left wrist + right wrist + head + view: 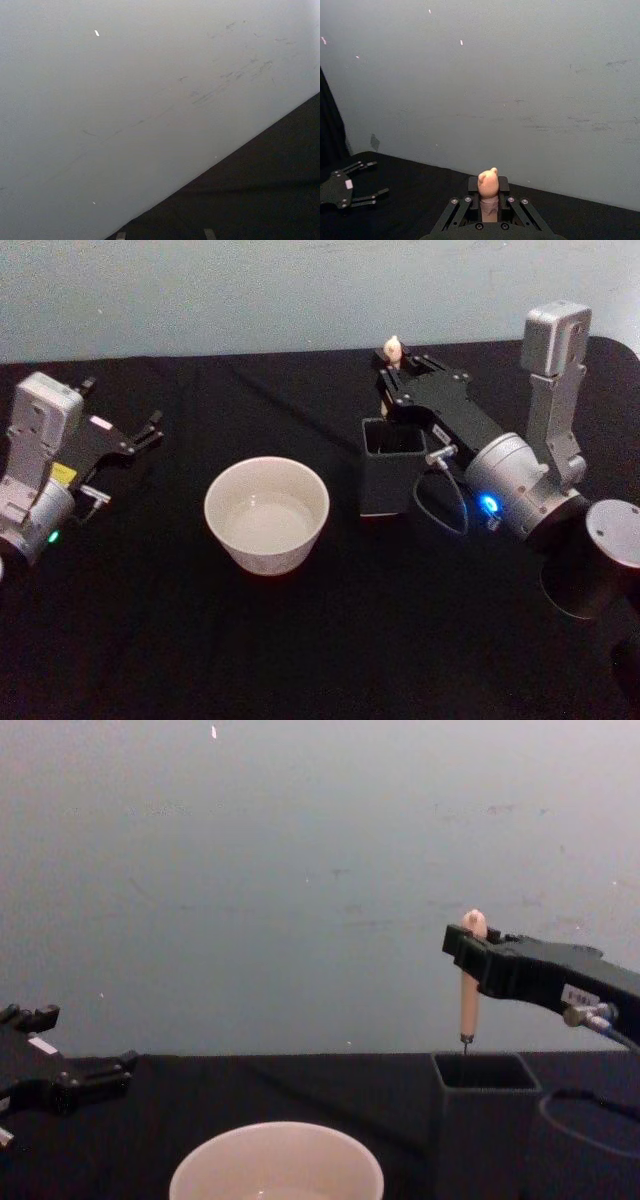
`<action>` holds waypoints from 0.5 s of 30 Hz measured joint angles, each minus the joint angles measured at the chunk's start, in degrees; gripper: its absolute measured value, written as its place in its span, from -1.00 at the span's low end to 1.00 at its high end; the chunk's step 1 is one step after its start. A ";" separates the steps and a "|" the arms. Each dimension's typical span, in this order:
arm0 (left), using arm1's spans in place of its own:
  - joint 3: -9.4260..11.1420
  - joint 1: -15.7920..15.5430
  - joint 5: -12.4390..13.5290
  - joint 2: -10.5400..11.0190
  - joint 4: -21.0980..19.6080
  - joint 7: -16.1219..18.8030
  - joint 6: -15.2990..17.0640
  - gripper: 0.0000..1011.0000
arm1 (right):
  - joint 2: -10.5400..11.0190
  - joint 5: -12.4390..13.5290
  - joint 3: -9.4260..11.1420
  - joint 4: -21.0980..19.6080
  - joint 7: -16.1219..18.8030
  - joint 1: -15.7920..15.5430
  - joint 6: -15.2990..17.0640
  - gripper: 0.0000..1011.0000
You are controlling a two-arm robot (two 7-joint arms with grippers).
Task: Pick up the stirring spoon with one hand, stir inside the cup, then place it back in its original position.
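Cup (266, 515) near me on counter (330, 640) | right tool (466, 948) clamps spoon (468, 998) above box (486, 1120) | step: lowering in | next: release spoon in box | left tool (150, 430) parked, open

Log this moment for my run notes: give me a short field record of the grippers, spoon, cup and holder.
right gripper: shut on the stirring spoon, held upright above the holder
stirring spoon: bear-head knob up, metal shaft tip at the holder's opening
holder: dark grey box, right of the cup
cup: cream-white, upright on the black table
left gripper: open, parked at left
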 joint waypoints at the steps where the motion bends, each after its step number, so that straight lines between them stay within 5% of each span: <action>1: 0.00 0.00 0.00 0.00 0.00 0.00 0.00 0.98 | -0.33 -0.33 0.00 0.45 -0.19 0.12 -0.18 -0.56; 15: 0.00 0.00 0.00 0.00 0.00 0.00 0.00 0.98 | -2.49 -3.79 0.00 4.29 -1.12 0.71 -0.72 -0.56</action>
